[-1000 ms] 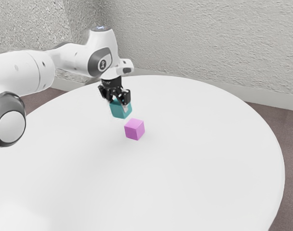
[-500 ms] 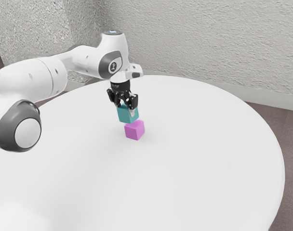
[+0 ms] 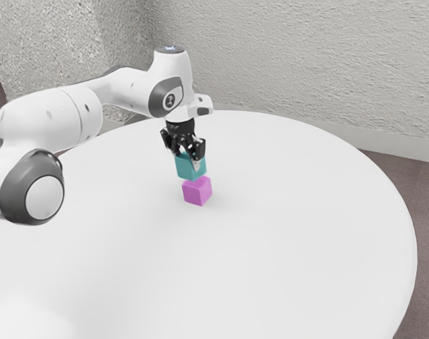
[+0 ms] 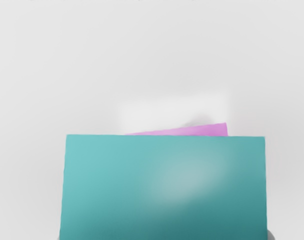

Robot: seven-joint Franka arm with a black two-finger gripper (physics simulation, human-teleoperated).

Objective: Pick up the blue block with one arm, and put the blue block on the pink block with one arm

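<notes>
Exterior view: end effector [image 3: 191, 161] clamped on the blue block [image 3: 190, 167], directly over the pink block [image 3: 197, 191] on the white round bench [image 3: 306, 233].
Fingers grip the blue block from two sides, and it sits slightly toward the exterior view's left of the pink one; contact or a gap between them, cannot tell. Wrist view adds the blue block [image 4: 164, 187] close under the hand, with a pink block [image 4: 192, 130] sliver showing past its far edge against the bench [image 4: 142, 60].
</notes>
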